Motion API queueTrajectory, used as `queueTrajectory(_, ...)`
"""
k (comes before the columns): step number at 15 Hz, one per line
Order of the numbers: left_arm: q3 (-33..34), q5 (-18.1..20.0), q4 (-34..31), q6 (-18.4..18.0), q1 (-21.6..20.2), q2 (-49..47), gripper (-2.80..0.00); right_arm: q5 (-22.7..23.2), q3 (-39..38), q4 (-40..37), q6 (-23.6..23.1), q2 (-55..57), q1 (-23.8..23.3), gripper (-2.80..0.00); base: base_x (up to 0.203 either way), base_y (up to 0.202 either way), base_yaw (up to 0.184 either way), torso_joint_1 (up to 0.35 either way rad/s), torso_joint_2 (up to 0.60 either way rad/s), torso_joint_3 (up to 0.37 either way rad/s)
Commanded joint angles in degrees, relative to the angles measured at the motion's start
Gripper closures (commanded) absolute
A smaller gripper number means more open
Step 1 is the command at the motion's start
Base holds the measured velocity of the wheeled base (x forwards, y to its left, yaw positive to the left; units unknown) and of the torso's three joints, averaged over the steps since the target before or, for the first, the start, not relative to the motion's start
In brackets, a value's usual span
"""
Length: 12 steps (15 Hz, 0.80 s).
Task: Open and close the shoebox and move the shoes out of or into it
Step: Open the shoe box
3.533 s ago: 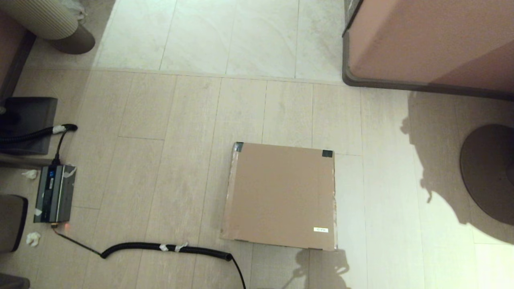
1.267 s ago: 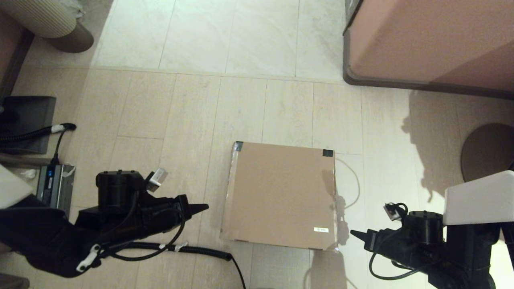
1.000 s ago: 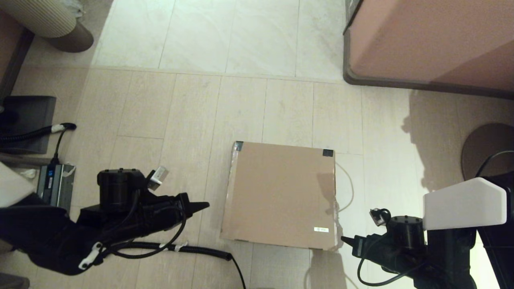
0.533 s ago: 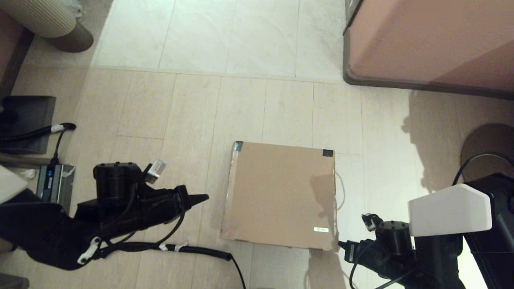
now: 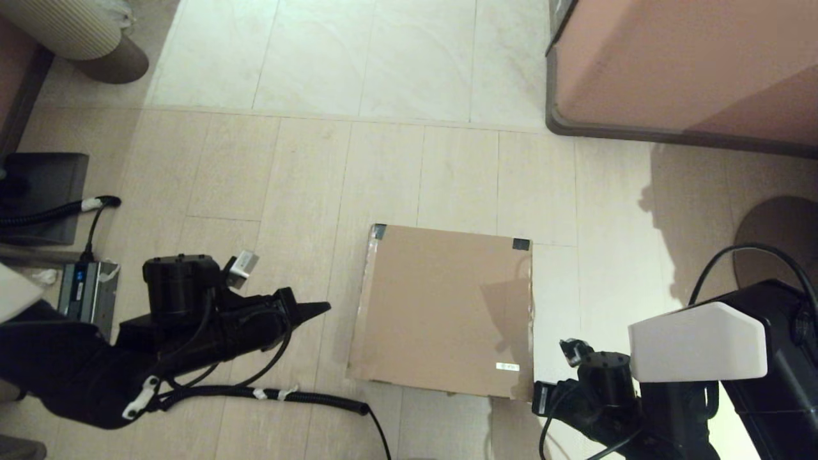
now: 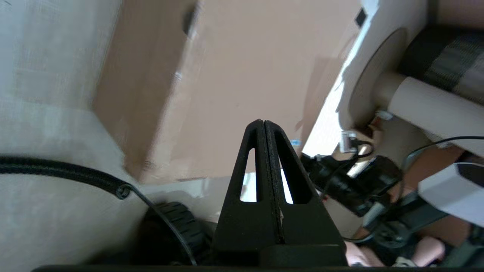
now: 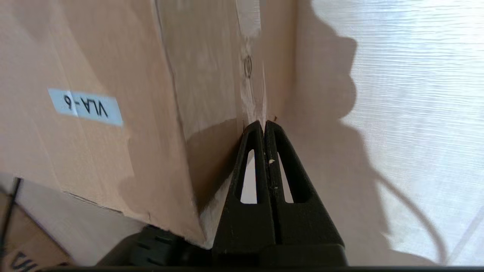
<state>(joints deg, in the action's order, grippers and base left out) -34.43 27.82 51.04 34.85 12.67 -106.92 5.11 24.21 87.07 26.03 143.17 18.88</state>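
The brown cardboard shoebox (image 5: 441,306) lies on the floor with its lid down, black tape (image 5: 521,244) on the two far corners and a white label (image 5: 509,366) near the front right. My left gripper (image 5: 326,307) is shut and hovers just left of the box, pointing at its side. Low at the box's near right corner is my right gripper (image 5: 537,397). In the right wrist view that gripper (image 7: 263,122) is shut, its tips against the box's side wall (image 7: 211,68) below the lid edge. The shoes are hidden.
A large pinkish cabinet (image 5: 671,64) stands at the far right. A round dark base (image 5: 767,230) sits right of the box. A black coiled cable (image 5: 287,395) runs along the floor in front of the left arm, from a grey power unit (image 5: 83,297).
Both arms have come into view. The right gripper has slid left and down to the box's near right corner. The left gripper has come down beside the box.
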Motion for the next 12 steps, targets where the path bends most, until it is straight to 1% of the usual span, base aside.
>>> queueTrajectory(1,-0.2,0.2,0.3,0.8,0.0,0.0,0.00,0.1,0.5,0.6,1.8,0.0,0.2,0.00,0.000,0.000,0.000,0.000,0.00,0.000)
queueTrajectory(3,-0.2,0.1,0.3,0.7,0.0,-1.0,0.00,0.2,0.5,0.6,3.8,-0.5,0.2,0.00,0.000,0.000,0.000,0.000,0.00,0.000)
queueTrajectory(5,-0.7,-1.4,-0.6,0.4,0.0,-2.5,0.00,0.3,-0.1,0.6,4.0,-1.0,0.1,0.00,0.000,0.000,0.000,0.000,0.00,0.000)
queueTrajectory(7,-2.2,-6.4,-3.5,0.2,0.2,-4.3,0.00,-0.1,-0.3,0.6,3.9,-1.0,-0.1,0.00,0.000,0.000,0.000,0.000,0.00,0.000)
queueTrajectory(8,-3.3,-7.7,-4.5,-0.1,0.5,-5.8,0.00,0.0,-0.1,0.6,3.9,-1.0,-0.3,0.00,0.000,0.000,0.000,0.000,0.00,0.000)
queueTrajectory(10,-5.3,-10.9,-5.0,-2.2,1.9,-9.2,0.00,0.0,0.6,0.6,3.8,-1.0,-0.3,0.00,0.000,0.000,0.000,0.000,0.00,0.000)
queueTrajectory(12,-7.8,-16.0,-4.7,-4.1,3.5,-13.6,0.00,0.2,1.3,0.6,3.8,-0.9,-0.3,0.00,0.000,0.000,0.000,0.000,0.00,0.000)
